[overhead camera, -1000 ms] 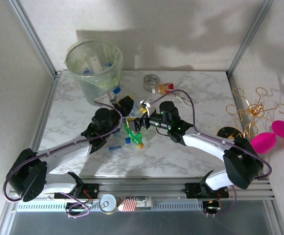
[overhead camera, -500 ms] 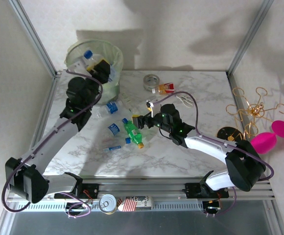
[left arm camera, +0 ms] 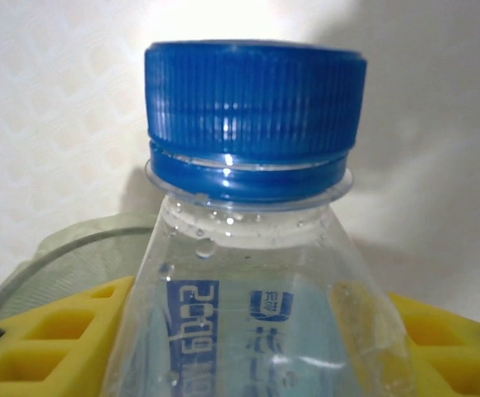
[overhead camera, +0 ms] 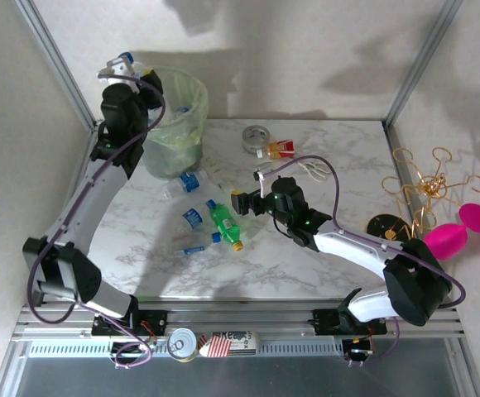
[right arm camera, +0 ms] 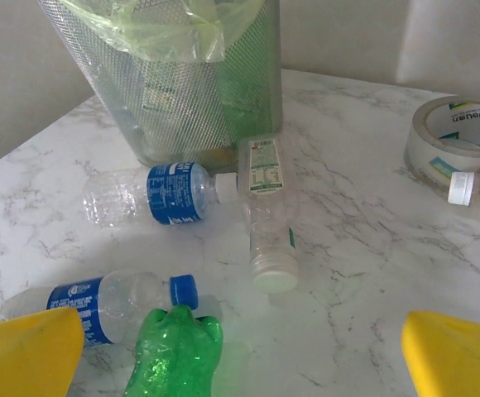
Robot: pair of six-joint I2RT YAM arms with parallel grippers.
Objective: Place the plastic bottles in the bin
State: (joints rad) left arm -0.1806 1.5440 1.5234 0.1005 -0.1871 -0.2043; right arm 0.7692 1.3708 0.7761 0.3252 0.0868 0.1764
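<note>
You had the left gripper (overhead camera: 138,74) raised at the left rim of the bin (overhead camera: 192,89), clamped on a clear blue-capped bottle (overhead camera: 123,61). In the left wrist view that bottle stood upright between the yellow fingers (left arm camera: 50,335), cap up, with the bin's rim low behind it. I could not tell whether it hung over the opening or just outside the rim.

Your right gripper (overhead camera: 242,203) sat low over the table, to the right of the bin and nearer you. Its jaws were spread wide with nothing between them.

By my reading, you were partway through. At least 1 binned bottle (overhead camera: 184,108) showed its blue cap inside the liner, and the right wrist view showed more pale shapes through the bin's mesh wall.

6 bottles remained outside the bin:
- A white-capped bottle (right arm camera: 161,192) with a blue label lay just beside the bin's base.
- A green-labelled clear bottle (right arm camera: 265,215) pointed away from the base, its far end against it or just short of it.
- A blue-labelled bottle (right arm camera: 112,298) lay farther from the bin.
- The green bottle (right arm camera: 174,360) lay beside that one, right in front of the open right gripper.
- A small blue-labelled bottle (overhead camera: 192,248) lay farthest from the bin, on the near side.
- A red-labelled bottle (overhead camera: 280,149) lay well to the right of the bin, beside the grey tape roll (overhead camera: 256,136).

So you had 1 drop to finish, then those 6 to fetch.
</note>
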